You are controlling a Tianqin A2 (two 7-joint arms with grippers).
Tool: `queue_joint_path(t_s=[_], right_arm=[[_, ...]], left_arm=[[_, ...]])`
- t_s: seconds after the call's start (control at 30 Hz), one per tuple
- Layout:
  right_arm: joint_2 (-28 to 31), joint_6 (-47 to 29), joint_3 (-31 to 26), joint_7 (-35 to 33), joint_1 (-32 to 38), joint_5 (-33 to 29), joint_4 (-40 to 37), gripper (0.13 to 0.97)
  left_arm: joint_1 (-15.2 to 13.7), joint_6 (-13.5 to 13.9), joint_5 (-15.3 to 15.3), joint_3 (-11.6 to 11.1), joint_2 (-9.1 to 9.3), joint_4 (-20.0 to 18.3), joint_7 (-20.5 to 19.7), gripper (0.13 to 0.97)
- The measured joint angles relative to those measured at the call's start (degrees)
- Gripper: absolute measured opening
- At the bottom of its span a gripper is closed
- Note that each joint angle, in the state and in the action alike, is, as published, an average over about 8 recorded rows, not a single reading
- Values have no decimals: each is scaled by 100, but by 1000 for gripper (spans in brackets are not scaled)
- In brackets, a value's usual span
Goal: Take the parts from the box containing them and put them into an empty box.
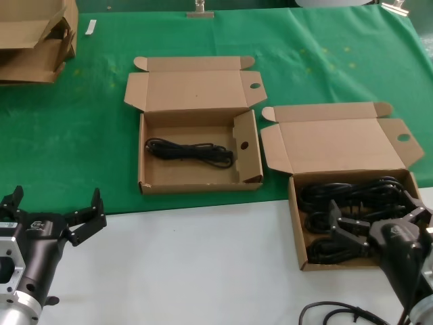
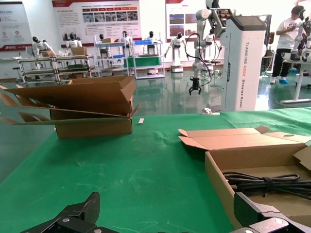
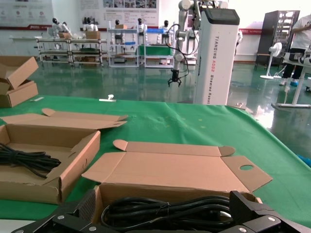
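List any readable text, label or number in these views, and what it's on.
"TIANQING A002" plus a smaller unreadable line: tall white machine cabinet, left wrist view.
"TIANQING A002": the same cabinet, right wrist view.
Wall posters: too small to read.
Brown cardboard boxes, black bundled cables: no print visible.

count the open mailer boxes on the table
2. One box sits mid-table on the green cloth holding a single cable bundle; the other box is near the right gripper, full of cables.
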Motion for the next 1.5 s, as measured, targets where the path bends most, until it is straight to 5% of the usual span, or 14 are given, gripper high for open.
queue_joint_path(t_s=[1.5], right_arm=[[0,0,0,0,0,0,0,966]], left_arm=[[0,0,0,0,0,0,0,966]])
